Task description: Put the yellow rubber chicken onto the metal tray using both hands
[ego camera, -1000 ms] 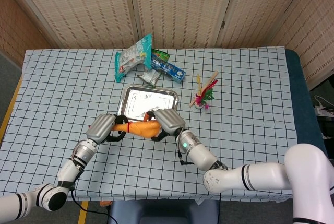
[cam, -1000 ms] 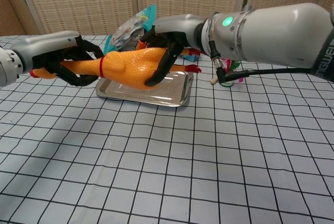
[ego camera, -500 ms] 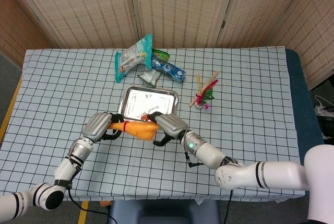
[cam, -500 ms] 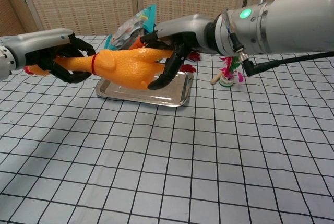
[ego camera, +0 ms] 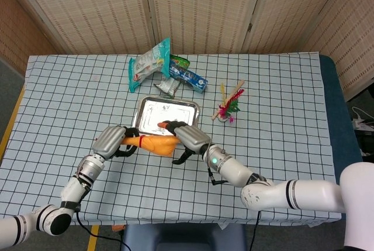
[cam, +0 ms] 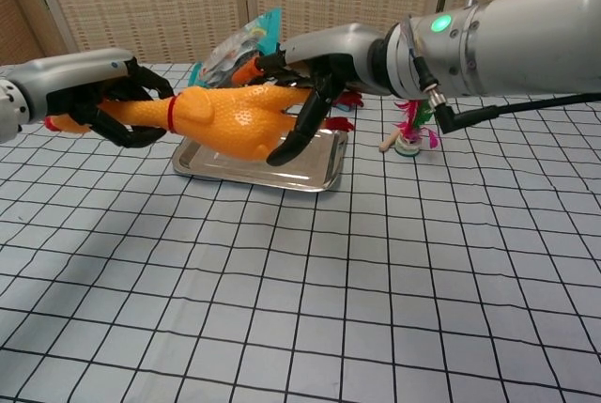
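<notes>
The yellow rubber chicken [cam: 221, 119] hangs in the air between both hands, above the near edge of the metal tray [cam: 311, 178]. My left hand [cam: 99, 102] grips its thin neck end, where a red band circles it. My right hand [cam: 308, 93] is spread open around the fat body end. In the head view the chicken [ego camera: 153, 143] shows just in front of the tray [ego camera: 169, 109], with the left hand [ego camera: 112, 140] and the right hand [ego camera: 186, 138] at either end. The tray holds nothing.
Behind the tray lie a teal snack bag [ego camera: 149, 62], a blue packet [ego camera: 190, 76] and a small silver pouch [ego camera: 166, 86]. A small toy with red and green feathers and sticks [ego camera: 228, 106] stands right of the tray. A checked cloth [ego camera: 280, 116] covers the table.
The chicken has stayed at about the same height and place. The left grip is unchanged, but the right hand has opened.
</notes>
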